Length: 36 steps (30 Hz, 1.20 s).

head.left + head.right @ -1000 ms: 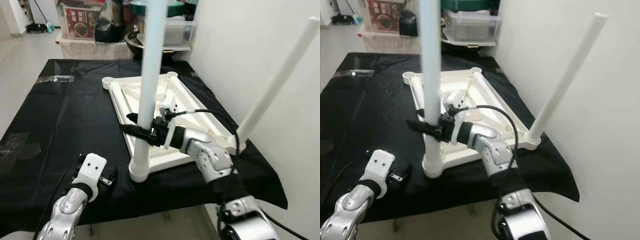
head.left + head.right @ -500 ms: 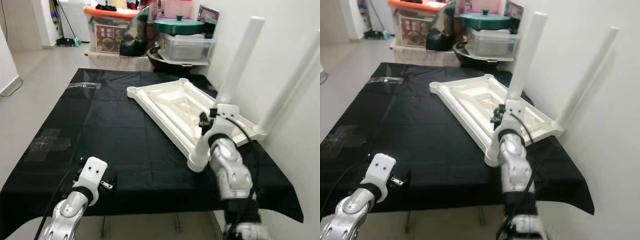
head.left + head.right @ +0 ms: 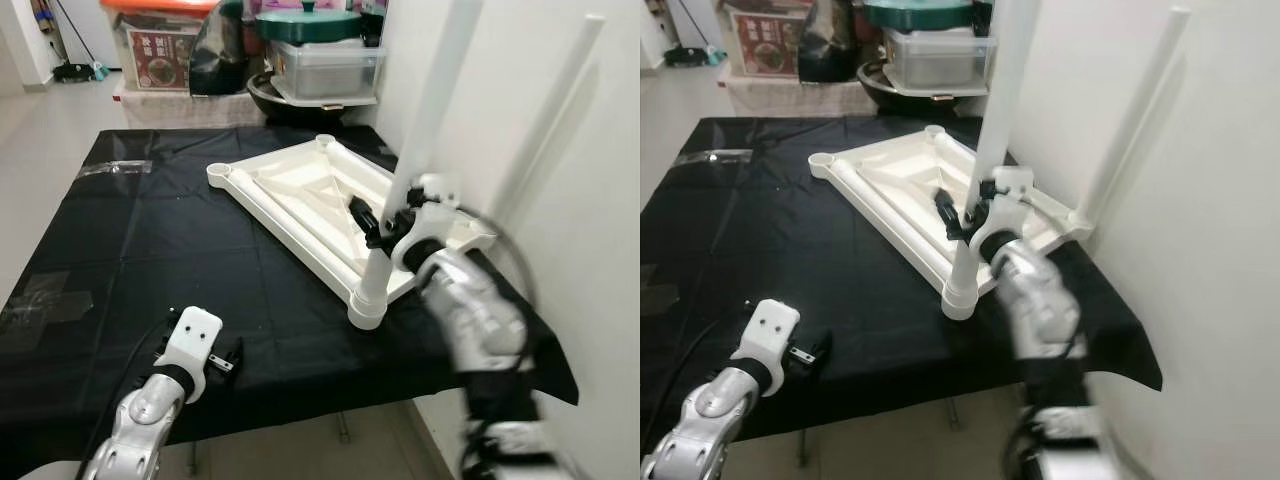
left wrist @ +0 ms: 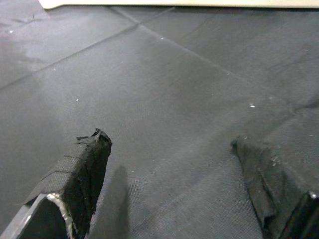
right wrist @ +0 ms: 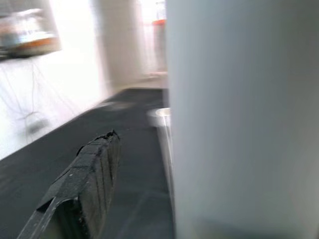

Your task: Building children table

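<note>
Tabletop (image 3: 300, 195), white moulded plastic, lies upside down on the black-covered counter (image 3: 130, 250), ribs facing up. One white table leg (image 3: 415, 170) stands in the near corner socket, leaning slightly; a second leg (image 3: 545, 130) rises at the far right corner beside the wall.

My right pincer (image 3: 375, 222) is at the lower part of the near leg, just above its socket. One black finger (image 5: 82, 184) shows beside the tube, and I judge the pincer is open, with a gap between finger and leg, though the other finger is hidden. My left pincer (image 4: 174, 174) hovers low over the cloth near the counter's front edge, wide open and holding nothing.

I judge the leg to be light, hollow and stiff, with a smooth, slippery surface. Gripping low, near the socket, should steady it best. The tabletop looks rigid but light, so it may slide on the cloth when pushed.

The head views show the whole assembly and both legs. The right wrist view shows the tube to the right, with a clear gap between it and my finger, blurred. The left wrist view shows bare cloth between the open fingers.
</note>
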Motion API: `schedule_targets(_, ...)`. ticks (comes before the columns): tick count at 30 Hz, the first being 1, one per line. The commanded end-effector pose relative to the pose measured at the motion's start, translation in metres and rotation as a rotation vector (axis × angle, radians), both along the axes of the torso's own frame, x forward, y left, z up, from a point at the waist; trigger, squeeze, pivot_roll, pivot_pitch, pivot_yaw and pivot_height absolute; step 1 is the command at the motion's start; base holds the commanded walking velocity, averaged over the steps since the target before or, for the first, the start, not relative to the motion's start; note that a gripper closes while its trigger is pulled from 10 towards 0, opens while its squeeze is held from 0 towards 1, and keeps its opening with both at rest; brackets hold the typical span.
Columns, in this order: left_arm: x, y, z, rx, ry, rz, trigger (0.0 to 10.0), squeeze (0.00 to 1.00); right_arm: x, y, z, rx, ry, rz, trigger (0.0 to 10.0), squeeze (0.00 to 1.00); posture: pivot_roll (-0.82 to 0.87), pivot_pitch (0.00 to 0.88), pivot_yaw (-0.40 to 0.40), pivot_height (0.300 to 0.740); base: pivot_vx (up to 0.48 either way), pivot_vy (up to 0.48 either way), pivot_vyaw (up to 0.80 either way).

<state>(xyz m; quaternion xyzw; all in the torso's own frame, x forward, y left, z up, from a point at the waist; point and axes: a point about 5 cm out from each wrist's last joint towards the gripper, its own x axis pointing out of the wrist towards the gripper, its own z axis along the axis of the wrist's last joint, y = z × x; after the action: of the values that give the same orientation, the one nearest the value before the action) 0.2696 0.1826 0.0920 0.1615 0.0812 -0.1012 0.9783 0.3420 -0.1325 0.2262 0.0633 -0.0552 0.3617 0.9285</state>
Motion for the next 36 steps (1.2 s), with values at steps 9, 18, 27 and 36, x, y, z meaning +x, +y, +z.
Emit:
schedule_targets(9,-0.001,0.004,0.0,0.01,-0.004,0.019,10.0,0.0,-0.033,0.051,-0.033,-0.045,0.034,0.575,9.1,0.0,0.16,0.0,-0.127,0.74,0.0,0.0,0.0)
schedule_targets(18,-0.005,0.007,0.0,0.018,-0.004,0.018,10.0,0.0,0.008,0.036,-0.062,-0.087,0.18,-0.144,0.0,0.0,0.15,0.0,-0.113,0.74,0.0,0.0,0.0)
schedule_targets(27,-0.006,0.001,-0.001,0.013,0.001,-0.001,10.0,0.0,-0.01,-0.012,-0.07,-0.151,0.261,-0.83,0.0,0.0,0.13,0.0,-0.097,0.74,0.0,0.0,0.0)
schedule_targets(36,-0.005,0.001,-0.001,0.011,0.002,-0.009,10.0,0.0,-0.005,0.03,-0.024,0.014,0.119,-0.365,10.0,1.0,0.13,0.0,-0.094,0.74,0.0,0.0,0.0)
